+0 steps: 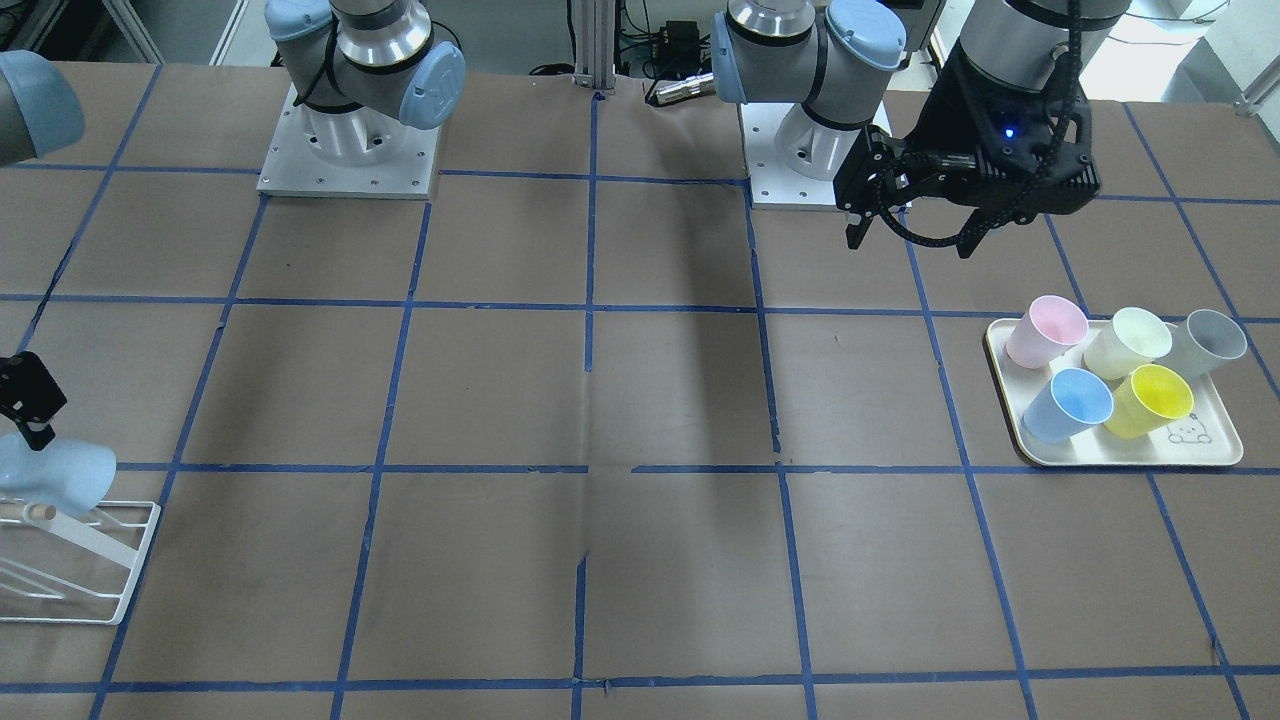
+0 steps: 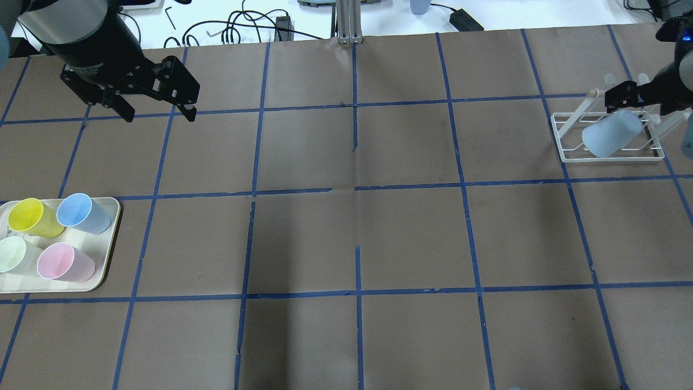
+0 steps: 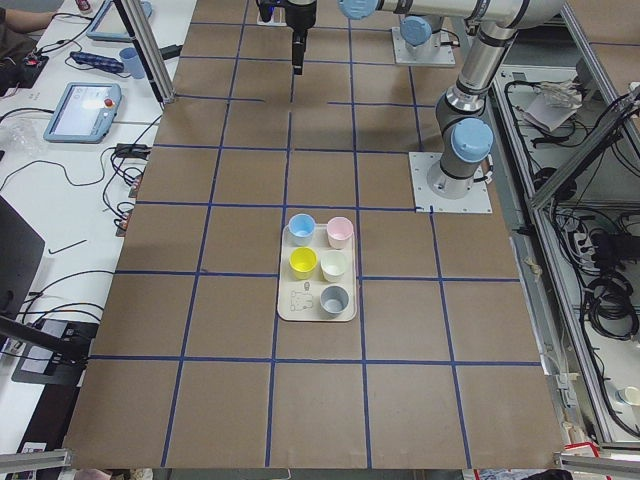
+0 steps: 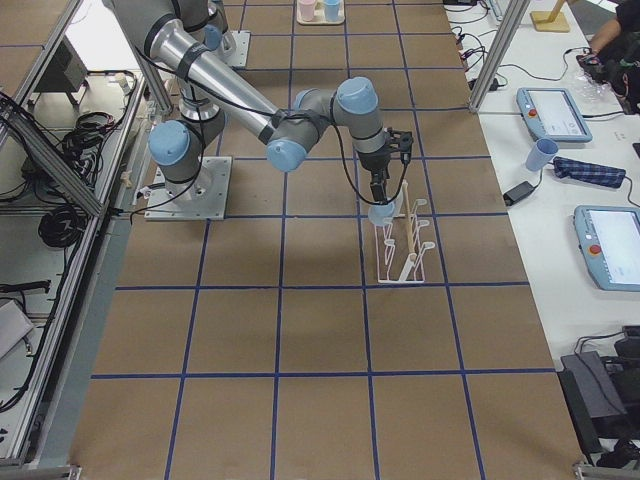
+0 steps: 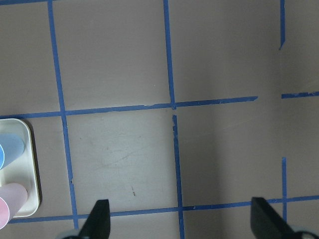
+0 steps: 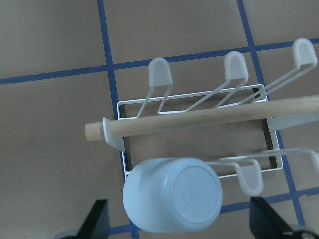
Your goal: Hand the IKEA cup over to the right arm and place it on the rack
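Observation:
The IKEA cup, very pale blue, hangs mouth-down and tilted on a prong of the white wire rack, with its base toward the right wrist camera. It also shows in the overhead view and the front view. My right gripper is open just above the cup; its fingers stand wide on either side and do not touch it. My left gripper is open and empty, high over the table beyond the tray; it also shows in the front view.
A cream tray at the robot's left holds a sky-blue cup, a yellow cup, a pink cup, a pale green cup and a grey cup. The rack's wooden rod runs beside the cup.

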Controlling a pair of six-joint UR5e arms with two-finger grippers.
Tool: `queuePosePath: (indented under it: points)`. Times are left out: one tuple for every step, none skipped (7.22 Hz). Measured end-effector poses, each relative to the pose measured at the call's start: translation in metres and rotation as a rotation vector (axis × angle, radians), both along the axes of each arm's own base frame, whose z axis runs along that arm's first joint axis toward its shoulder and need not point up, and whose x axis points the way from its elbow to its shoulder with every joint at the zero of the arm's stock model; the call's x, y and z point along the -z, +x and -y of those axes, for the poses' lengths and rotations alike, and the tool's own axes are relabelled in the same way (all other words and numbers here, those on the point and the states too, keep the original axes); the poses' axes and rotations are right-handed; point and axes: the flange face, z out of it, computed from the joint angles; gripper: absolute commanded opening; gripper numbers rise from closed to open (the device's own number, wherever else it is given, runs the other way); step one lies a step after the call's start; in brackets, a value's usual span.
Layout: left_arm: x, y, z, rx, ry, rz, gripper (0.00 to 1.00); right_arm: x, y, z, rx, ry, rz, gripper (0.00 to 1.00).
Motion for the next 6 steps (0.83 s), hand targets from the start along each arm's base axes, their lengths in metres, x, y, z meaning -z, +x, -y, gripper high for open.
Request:
queuePosePath:
  points:
    - [0.0, 0.0, 0.0, 0.001, 0.0, 0.0, 1.0, -0.013, 0.005, -0.007, -0.002, 0.015, 0.007, 1.0]
    - [0.0, 0.0, 0.0, 0.002, 0.0, 0.0, 1.0, -0.03, 0.014, -0.019, -0.006, 0.036, 0.018, 1.0]
    - [0.0, 0.001, 0.0, 0.002, -0.001, 0.0, 1.0, -0.048, 0.025, -0.033, -0.011, 0.066, 0.034, 1.0]
    - [0.0, 0.001, 0.0, 0.003, -0.002, 0.001, 1.0, -0.065, 0.038, -0.046, -0.021, 0.103, 0.051, 1.0]
    - [-0.001, 0.002, 0.0, 0.004, -0.003, 0.001, 1.0, -0.078, 0.05, -0.052, -0.037, 0.134, 0.059, 1.0]
    - [-0.001, 0.004, 0.0, 0.004, -0.003, 0.004, 1.0, -0.095, 0.065, -0.051, -0.057, 0.159, 0.055, 1.0]
